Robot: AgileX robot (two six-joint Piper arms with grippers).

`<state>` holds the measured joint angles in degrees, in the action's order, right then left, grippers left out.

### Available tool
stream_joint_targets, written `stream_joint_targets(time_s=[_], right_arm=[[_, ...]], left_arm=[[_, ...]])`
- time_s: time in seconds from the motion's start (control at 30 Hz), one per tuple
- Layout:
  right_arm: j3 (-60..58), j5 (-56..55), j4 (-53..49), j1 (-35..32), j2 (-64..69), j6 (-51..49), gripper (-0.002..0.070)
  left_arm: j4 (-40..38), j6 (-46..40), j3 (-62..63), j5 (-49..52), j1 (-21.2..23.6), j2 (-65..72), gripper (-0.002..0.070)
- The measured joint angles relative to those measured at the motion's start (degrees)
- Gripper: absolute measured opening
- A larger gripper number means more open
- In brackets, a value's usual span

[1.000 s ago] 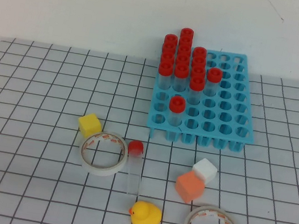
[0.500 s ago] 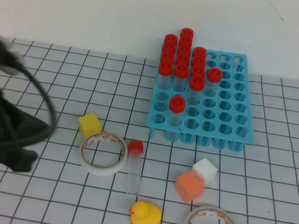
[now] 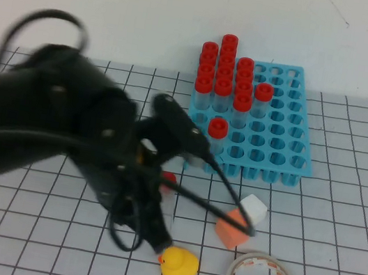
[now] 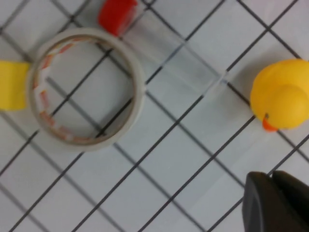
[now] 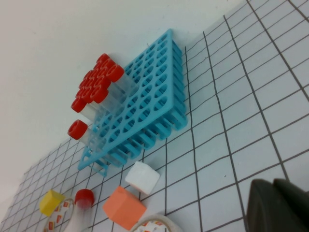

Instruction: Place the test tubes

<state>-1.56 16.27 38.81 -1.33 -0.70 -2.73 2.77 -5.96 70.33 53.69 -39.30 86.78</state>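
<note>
In the high view, your left arm covers the middle-left of the counter. It hides part of the loose test tube — the red cap and some of the clear body show. The rubber duck sits just past the arm's tip. The blue rack stands at the back with capped tubes upright in its left columns and many holes free.

In the left wrist view, the left gripper hovers over bare counter with its fingers pressed together, holding nothing. The tube lies flat, its cap end against a tape ring and its closed end near the duck.

In the right wrist view, the right gripper is off to the side, well apart from everything, its fingers likewise together and empty.

Expect the tube to be light, stiff and smooth — it will probably roll or slip, and it may crack if squeezed hard. Spread the left fingers first, then take it across the clear middle, between ring and duck.
</note>
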Motion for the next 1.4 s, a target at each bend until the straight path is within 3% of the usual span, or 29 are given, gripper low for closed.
stream_joint_targets(time_s=[0.17,0.4,0.5,0.87,1.3,1.4], right_arm=[[0.00,0.07,0.00,0.00,0.00,1.05,-0.0001],[0.00,0.20,0.00,0.00,0.00,1.30,-0.0001],[0.00,0.27,0.00,0.00,0.00,1.30,-0.0001],[0.00,0.34,0.00,0.00,0.00,2.22,-0.0001],[0.00,0.40,0.00,0.00,0.00,2.73,-0.0001],[0.00,0.40,0.00,0.00,0.00,3.15,-0.0001]], left_arm=[[1.38,4.36,7.14,3.31,-1.84,9.60,0.0053],[3.08,14.87,12.01,4.71,-1.84,17.94,0.0319],[3.78,19.57,12.15,3.71,-1.84,19.98,0.0372],[10.49,36.47,12.48,-0.36,-1.89,23.06,0.0395],[7.02,34.32,12.69,-0.23,-1.89,25.97,0.0393],[6.34,31.34,12.69,-0.09,-1.89,25.97,0.0340]])
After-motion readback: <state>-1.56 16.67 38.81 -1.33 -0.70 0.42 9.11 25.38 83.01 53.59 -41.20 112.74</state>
